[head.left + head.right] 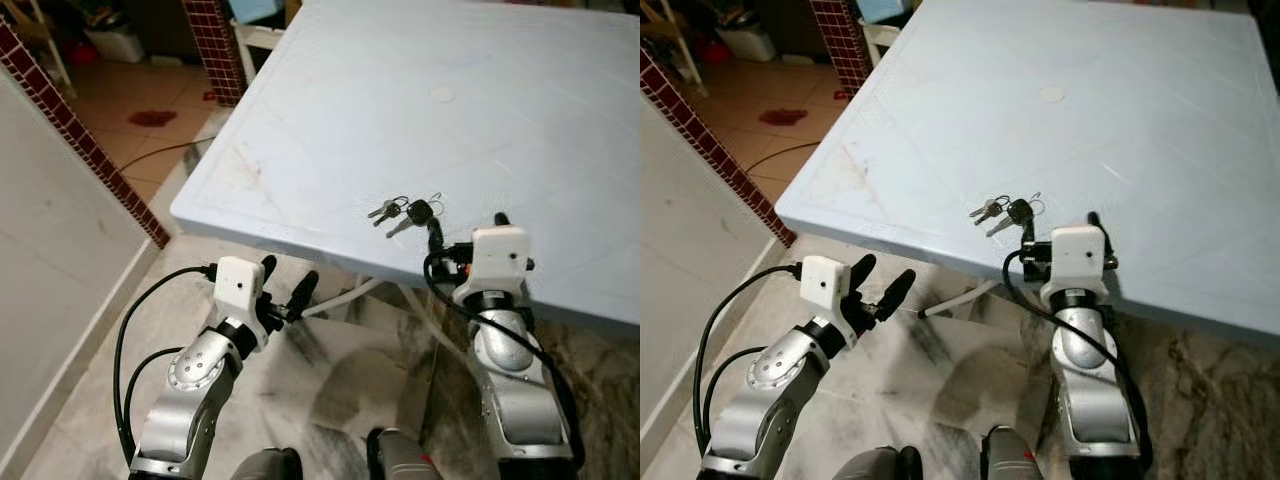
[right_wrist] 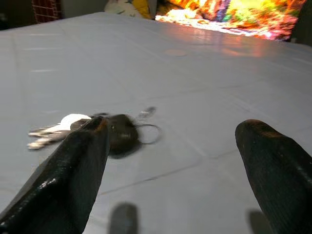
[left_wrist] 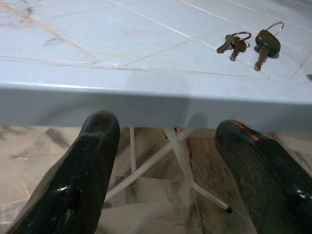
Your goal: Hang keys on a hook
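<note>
A bunch of keys (image 1: 405,211) on rings, one with a black head, lies on the pale blue plastic table (image 1: 400,100) near its front edge. My right gripper (image 1: 468,225) is open over the table edge, just in front and to the right of the keys. In the right wrist view its left fingertip (image 2: 95,129) is close in front of the keys (image 2: 122,134), with nothing between the fingers. My left gripper (image 1: 290,275) is open below the table edge, over the floor, holding nothing. The left wrist view looks past its fingers to the keys (image 3: 248,43) on the tabletop.
White folding legs (image 1: 340,295) stand under the table. A white wall with a red brick edge (image 1: 90,150) runs along the left, and a brick pillar (image 1: 215,45) stands at the back. A marble floor (image 1: 300,380) lies below, with tiled floor beyond.
</note>
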`<state>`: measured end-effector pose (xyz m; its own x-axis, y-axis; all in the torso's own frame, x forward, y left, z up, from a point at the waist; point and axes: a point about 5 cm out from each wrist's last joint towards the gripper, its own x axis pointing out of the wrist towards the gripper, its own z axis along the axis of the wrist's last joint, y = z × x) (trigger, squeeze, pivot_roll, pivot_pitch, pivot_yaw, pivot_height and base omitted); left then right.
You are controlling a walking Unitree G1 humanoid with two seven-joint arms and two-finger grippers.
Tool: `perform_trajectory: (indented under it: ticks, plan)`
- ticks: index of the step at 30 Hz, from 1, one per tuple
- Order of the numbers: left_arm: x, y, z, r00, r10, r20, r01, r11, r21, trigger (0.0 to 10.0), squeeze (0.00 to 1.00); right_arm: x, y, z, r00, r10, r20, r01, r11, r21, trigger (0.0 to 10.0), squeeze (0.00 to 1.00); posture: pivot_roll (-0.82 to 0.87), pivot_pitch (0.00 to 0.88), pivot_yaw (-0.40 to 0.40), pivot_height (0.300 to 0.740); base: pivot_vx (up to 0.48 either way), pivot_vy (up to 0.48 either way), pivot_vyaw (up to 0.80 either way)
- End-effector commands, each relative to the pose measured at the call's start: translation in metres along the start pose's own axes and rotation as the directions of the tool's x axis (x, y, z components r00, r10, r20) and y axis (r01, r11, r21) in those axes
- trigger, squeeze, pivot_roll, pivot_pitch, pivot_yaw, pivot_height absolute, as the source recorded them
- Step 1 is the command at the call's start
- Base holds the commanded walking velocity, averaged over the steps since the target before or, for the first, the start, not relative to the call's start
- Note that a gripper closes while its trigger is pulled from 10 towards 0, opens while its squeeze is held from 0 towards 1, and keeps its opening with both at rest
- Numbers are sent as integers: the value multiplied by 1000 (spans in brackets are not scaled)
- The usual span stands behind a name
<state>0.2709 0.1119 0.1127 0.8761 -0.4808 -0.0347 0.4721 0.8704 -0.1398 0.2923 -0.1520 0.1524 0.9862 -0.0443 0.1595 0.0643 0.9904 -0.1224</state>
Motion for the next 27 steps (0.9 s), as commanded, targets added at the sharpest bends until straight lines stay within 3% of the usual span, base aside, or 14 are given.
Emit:
perform_trajectory:
  ticks: [1,9,17,27]
  plan:
    - [-6,6,-2,1000,19,-17,-19,1000,14,10000,0,1,6,6,1000,11,14,-11,1000,20,10000,0,-38,216,88,740,0,0,0]
    - [-9,5,-4,1000,12,-29,-11,1000,20,10000,0,10,10,10,1000,-7,0,7,996,88,10000,0,-32,230,104,740,0,0,0]
    - [-11,2,-5,999,4,-37,-4,1000,19,10000,0,22,7,11,996,-73,-53,83,971,224,10000,0,-27,239,108,740,0,0,0]
    - [-12,2,-4,999,3,-43,-2,1000,20,10000,0,37,15,2,991,-59,-118,90,957,277,10000,0,-22,251,111,740,0,0,0]
